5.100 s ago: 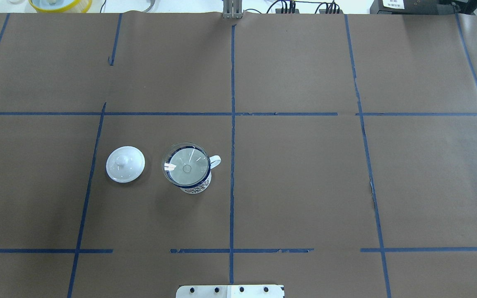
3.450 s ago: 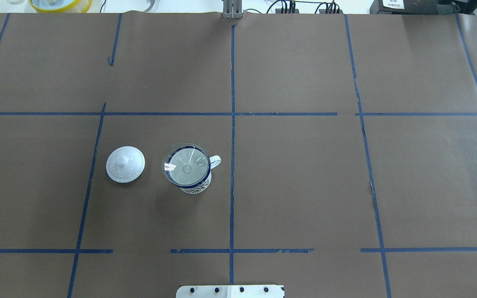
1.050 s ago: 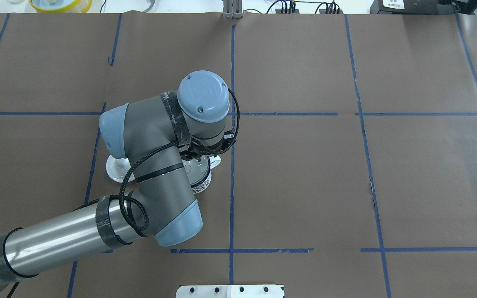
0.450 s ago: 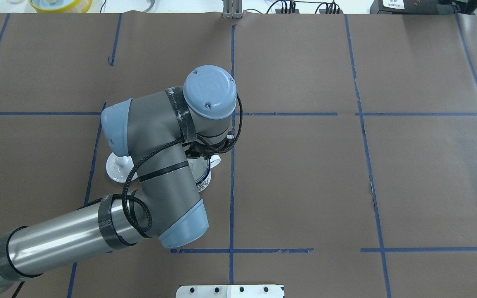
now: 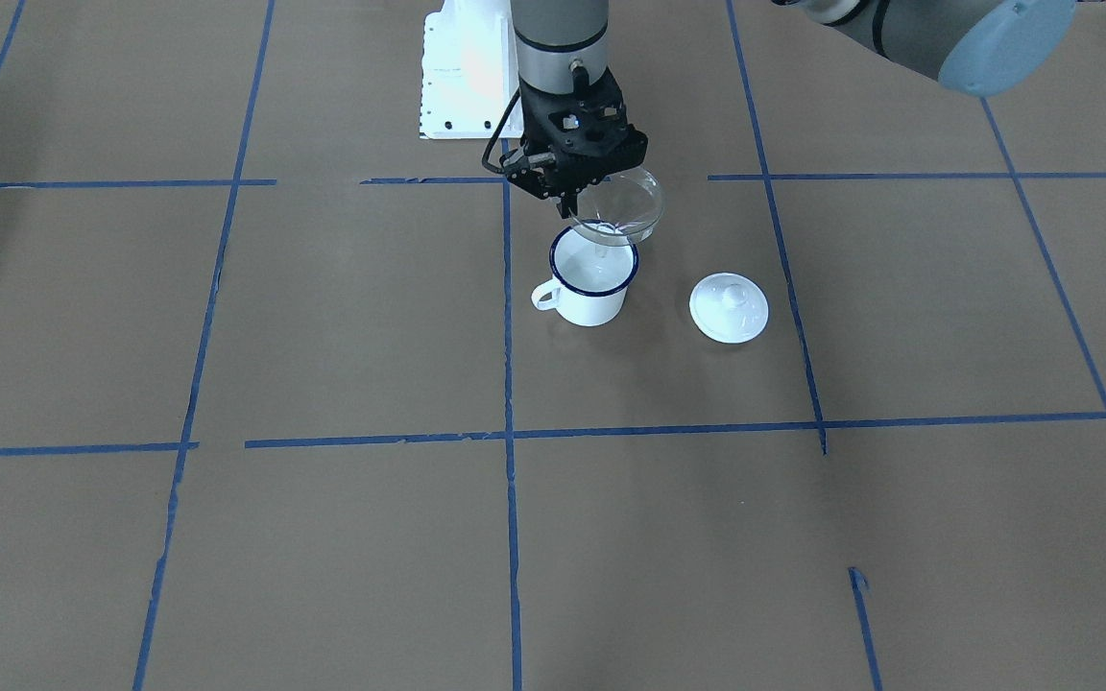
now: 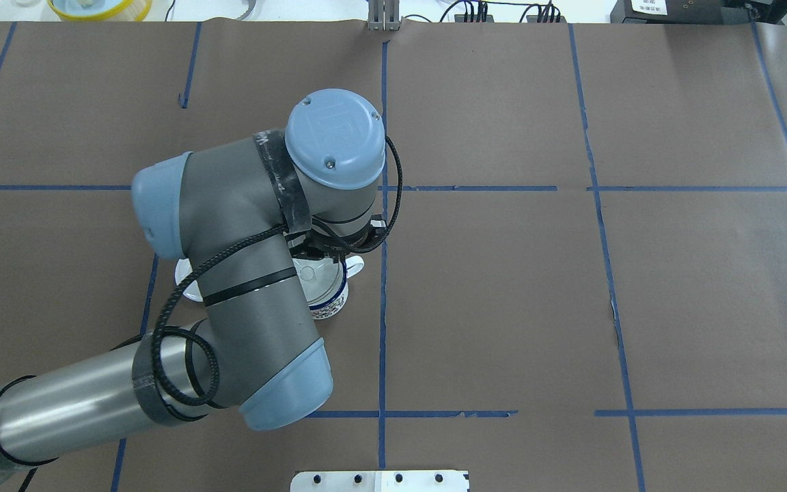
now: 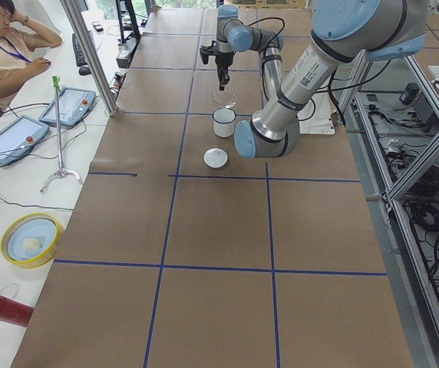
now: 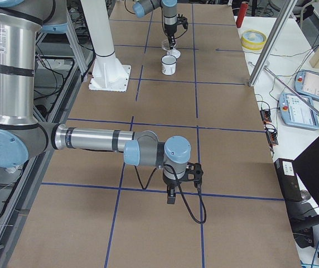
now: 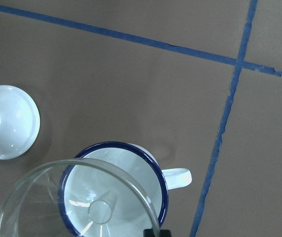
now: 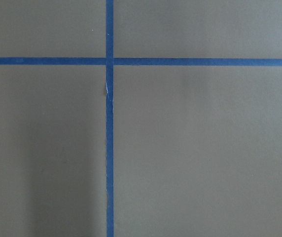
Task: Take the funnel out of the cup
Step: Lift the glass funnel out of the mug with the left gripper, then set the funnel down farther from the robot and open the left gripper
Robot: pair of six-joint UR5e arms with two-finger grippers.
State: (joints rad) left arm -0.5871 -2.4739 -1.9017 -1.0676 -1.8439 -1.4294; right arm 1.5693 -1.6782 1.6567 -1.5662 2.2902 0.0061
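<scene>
The clear funnel (image 5: 620, 206) hangs tilted just above the cup (image 5: 591, 285), a white mug with a dark blue rim, its spout still over the mug's mouth. My left gripper (image 5: 569, 203) is shut on the funnel's rim on the side toward the mug's handle. In the left wrist view the funnel (image 9: 37, 180) sits below and left of the mug (image 9: 131, 163), overlapping it. The overhead view shows only part of the mug (image 6: 332, 294) under the arm. My right gripper (image 8: 170, 199) hangs far off over bare table; I cannot tell whether it is open.
A round white lid with a knob (image 5: 729, 307) lies on the table beside the mug, on the side away from the handle. The robot's white base plate (image 5: 462, 72) is behind the mug. Brown paper with blue tape lines covers the table.
My left arm came in over the mug, which first stood alone with the funnel seated in it. Since then the wrist has risen and the funnel has come up out of the mug.
</scene>
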